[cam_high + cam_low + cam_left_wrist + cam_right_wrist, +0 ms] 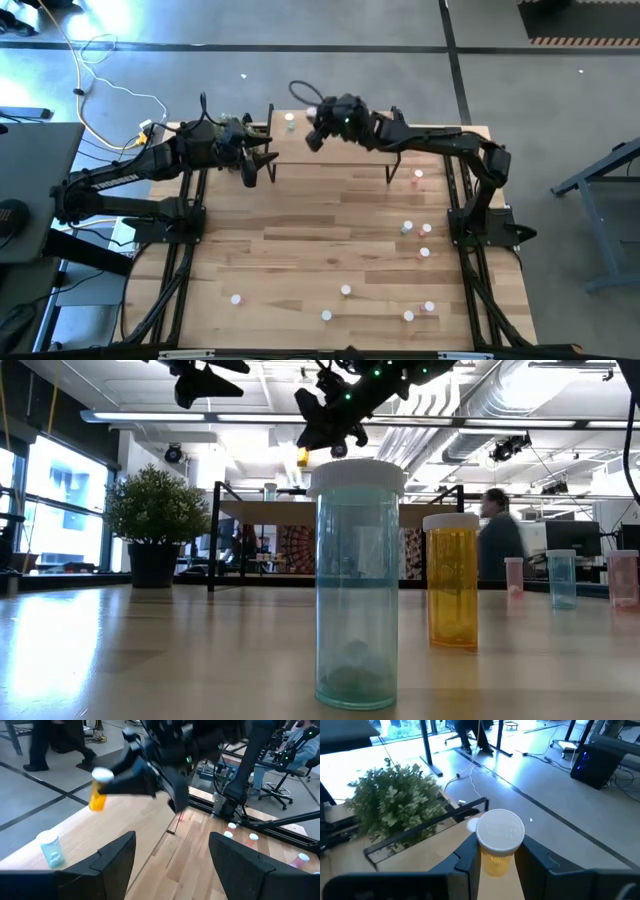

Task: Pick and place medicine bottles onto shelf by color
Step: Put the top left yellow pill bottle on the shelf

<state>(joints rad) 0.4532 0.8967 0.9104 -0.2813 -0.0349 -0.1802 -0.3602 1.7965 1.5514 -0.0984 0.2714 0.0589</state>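
My right gripper (314, 138) is shut on an orange medicine bottle (496, 845) with a white cap, held up over the shelf (350, 155) at the table's far edge. A pale green bottle (51, 851) stands upright on its base on the shelf's left part. My left gripper (172, 865) hovers open with nothing between its fingers, just off the shelf's left end (255, 165). Several more bottles stand loose on the table's right and near parts, such as a pink one (418, 178). In the low view a pale green bottle (357, 585) and an orange one (452, 580) stand close by. My right gripper pinches the orange bottle's body just under the white cap (495, 862) between its two fingers. The fingers come from the table's right side, nearly level and slanting a little down. The bottle stands upright in the hold, lifted clear above the shelf.
A potted plant (395, 805) stands on the table's far left part. Loose bottles dot the near part of the table (345, 290), (236, 298). People sit and walk in the room behind (497, 535). Cables lie on the floor past the far edge.
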